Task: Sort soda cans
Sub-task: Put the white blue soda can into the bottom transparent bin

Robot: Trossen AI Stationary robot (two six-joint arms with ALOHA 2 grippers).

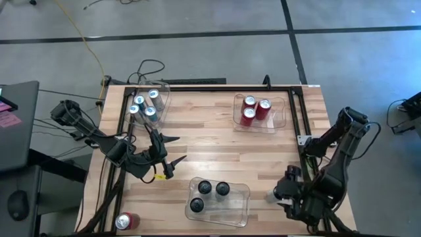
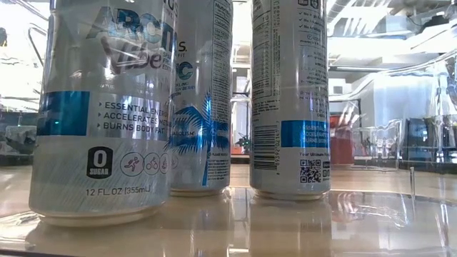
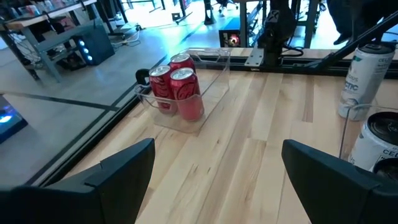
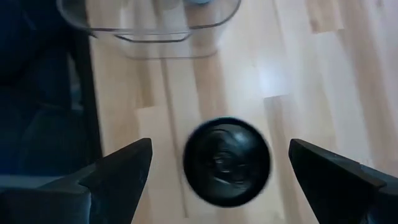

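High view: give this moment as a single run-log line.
left gripper: open, mid-table | right gripper: open above dark cylindrical metal can | red cylindrical metal can: unsorted

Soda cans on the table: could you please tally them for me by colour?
Red cans: 4, one of them lying apart
Silver-blue cans: 4
Black cans: 4, one of them standing apart
Total: 12

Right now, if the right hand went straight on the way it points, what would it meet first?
Probably the black can, seen top-on between the open right hand's fingers; depth is unclear.
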